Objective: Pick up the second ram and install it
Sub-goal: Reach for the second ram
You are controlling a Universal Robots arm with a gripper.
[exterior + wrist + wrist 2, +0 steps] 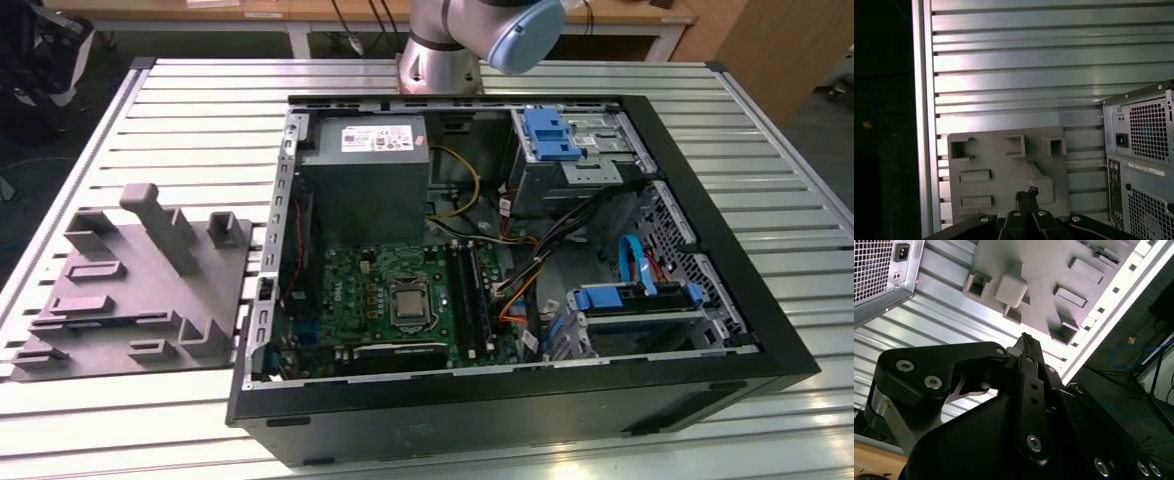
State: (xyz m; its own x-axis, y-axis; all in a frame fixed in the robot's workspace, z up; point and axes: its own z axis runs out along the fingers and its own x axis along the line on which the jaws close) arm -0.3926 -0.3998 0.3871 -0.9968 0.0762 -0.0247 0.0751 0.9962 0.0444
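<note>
Tool: in both wrist views the fingertips are closed together, pad against pad. It hangs above the grey fixture tray, over the tray edge nearest the camera in the first wrist view.

Fixture tray: lies flat on the slatted aluminium worktop, just beside the computer case on the exterior view's left. Its recesses and upright posts are visible in the second wrist view.

Computer case: lies on its side with the panel off and the interior exposed. The vented rear face appears in the first wrist view and the second wrist view.

Interior, exterior view: the green motherboard sits low in the case, with the grey power supply above it. The long black memory slots run beside the processor socket.

Second ram: its location cannot be determined. Whether a board is seated in the memory slots cannot be told.

Arm: its base column stands behind the case.
</note>
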